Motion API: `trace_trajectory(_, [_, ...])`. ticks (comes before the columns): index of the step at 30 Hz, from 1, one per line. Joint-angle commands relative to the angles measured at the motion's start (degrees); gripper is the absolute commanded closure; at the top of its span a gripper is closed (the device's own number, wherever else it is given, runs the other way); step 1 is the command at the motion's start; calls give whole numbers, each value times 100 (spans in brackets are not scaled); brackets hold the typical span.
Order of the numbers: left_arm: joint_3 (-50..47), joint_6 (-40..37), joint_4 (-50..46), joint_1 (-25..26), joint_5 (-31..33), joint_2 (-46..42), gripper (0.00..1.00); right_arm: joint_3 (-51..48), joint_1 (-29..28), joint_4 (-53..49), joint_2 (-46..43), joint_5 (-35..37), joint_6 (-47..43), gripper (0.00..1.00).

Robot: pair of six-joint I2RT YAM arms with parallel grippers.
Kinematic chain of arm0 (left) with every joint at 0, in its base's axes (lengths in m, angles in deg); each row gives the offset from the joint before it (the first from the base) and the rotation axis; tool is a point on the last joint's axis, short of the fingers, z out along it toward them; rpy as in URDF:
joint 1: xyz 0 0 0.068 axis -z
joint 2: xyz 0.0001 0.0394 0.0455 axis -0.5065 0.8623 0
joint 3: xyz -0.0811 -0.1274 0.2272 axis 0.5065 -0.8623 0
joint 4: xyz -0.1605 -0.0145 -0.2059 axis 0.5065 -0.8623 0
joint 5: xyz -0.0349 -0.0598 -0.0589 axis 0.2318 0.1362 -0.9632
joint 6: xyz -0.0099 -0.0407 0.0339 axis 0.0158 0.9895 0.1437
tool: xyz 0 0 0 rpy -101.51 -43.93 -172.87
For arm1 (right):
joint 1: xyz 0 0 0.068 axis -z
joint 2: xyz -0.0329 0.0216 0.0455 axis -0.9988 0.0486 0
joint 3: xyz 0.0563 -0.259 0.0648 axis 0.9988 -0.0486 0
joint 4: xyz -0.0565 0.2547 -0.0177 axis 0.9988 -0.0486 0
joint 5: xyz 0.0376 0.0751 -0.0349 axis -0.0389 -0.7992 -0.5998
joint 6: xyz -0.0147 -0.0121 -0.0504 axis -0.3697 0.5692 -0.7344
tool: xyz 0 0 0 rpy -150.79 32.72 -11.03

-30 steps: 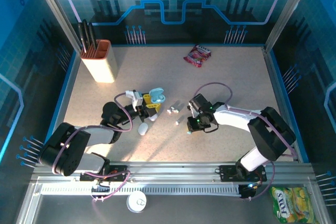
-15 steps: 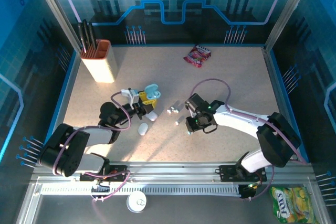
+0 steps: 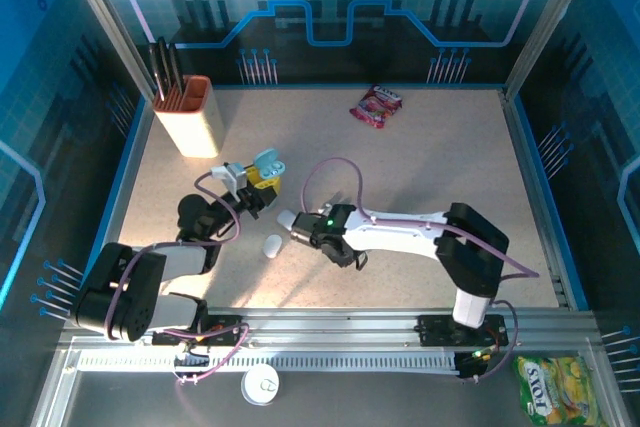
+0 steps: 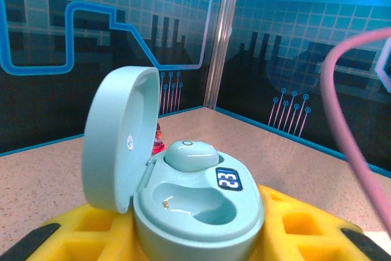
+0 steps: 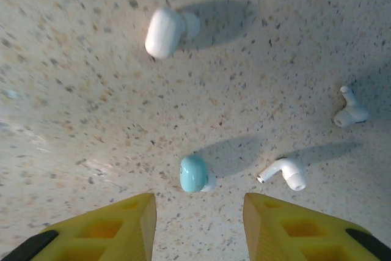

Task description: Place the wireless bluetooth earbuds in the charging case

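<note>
The charging case (image 4: 201,212) is light blue and open, lid (image 4: 116,139) tipped up at left. My left gripper (image 4: 198,242) is shut on it between yellow pads (image 4: 305,230). One light-blue earbud (image 4: 189,154) sits in the far slot; the near slot is empty. In the top view the case (image 3: 266,163) is lifted left of centre. My right gripper (image 5: 198,224) hangs open just above the table, with a loose light-blue earbud (image 5: 194,173) lying ahead of the gap between its fingers. Two white earbuds (image 5: 284,172) (image 5: 349,111) lie to its right.
A white pebble-shaped case (image 3: 272,245) lies on the table below the left gripper, and a white rounded piece (image 5: 164,32) lies beyond the blue earbud. A knife block (image 3: 190,117) stands back left. A red snack packet (image 3: 376,105) lies at the back.
The right arm has swung left across the table and its jaws have opened over the loose earbuds. The left gripper has drawn the open case back and to the left.
</note>
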Motion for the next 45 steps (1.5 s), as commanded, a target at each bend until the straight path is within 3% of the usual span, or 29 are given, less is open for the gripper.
trace_trajectory(1, [-67, 37, -16, -78, -44, -214, 63, 223, -96, -506, 217, 394, 163, 57])
trace_trajectory(10, [-67, -19, -215, -88, -125, -421, 63, 259, -96, -220, 659, 147, -57, 63])
trace_trajectory(24, [-55, -23, -293, -106, -191, -503, 63, 329, -26, -460, 1103, 425, 43, 71])
trace_trajectory(38, [-111, -37, -313, -107, -226, -572, 63, 138, 150, -315, 980, 439, 53, 77])
trace_trajectory(45, [-111, -121, -347, -106, -249, -538, 63, -166, 284, 72, 331, 118, 63, 78])
